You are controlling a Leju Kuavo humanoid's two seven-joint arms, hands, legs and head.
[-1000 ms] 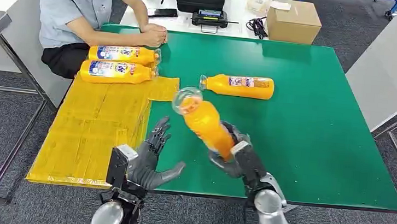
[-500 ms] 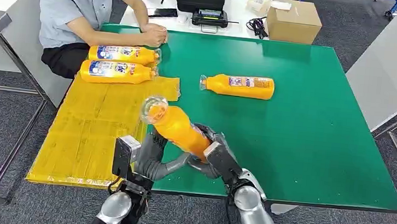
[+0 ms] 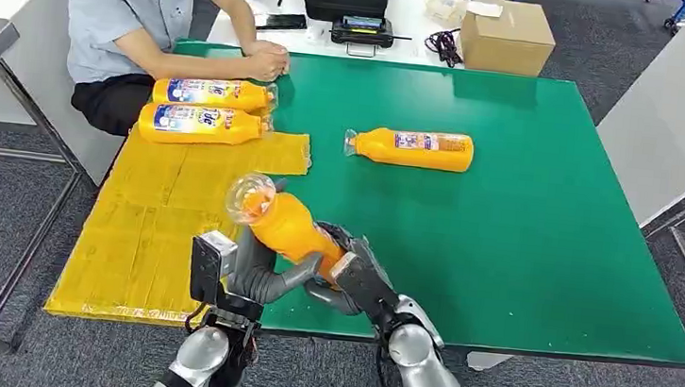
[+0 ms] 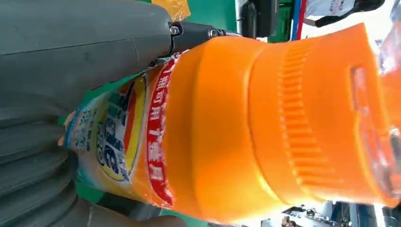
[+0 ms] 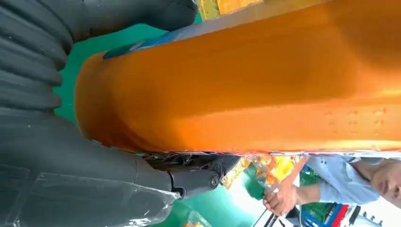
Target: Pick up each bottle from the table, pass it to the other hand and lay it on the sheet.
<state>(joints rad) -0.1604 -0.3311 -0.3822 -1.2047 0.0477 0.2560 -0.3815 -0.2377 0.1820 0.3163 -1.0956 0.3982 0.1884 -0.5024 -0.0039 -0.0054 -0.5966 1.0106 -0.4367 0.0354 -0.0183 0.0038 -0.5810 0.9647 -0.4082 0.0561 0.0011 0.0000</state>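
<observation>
From the head view I see my right hand (image 3: pixel 347 275) and left hand (image 3: pixel 260 271) both grasping the orange plastic bottle (image 3: pixel 288 226); the left wrist view shows its label (image 4: pixel 118 146) best.

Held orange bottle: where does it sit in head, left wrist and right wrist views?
Head view: held orange bottle low centre, between both hands.
Left wrist view: bottle across most of the frame, clear cap at the right edge.
Right wrist view: bottle body across the upper half.
Shared landmark: green table.

The right hand (image 3: pixel 343 268) has carried the orange bottle (image 3: pixel 286 224) leftward (cap leading) into the left hand (image 3: pixel 260 276).
</observation>
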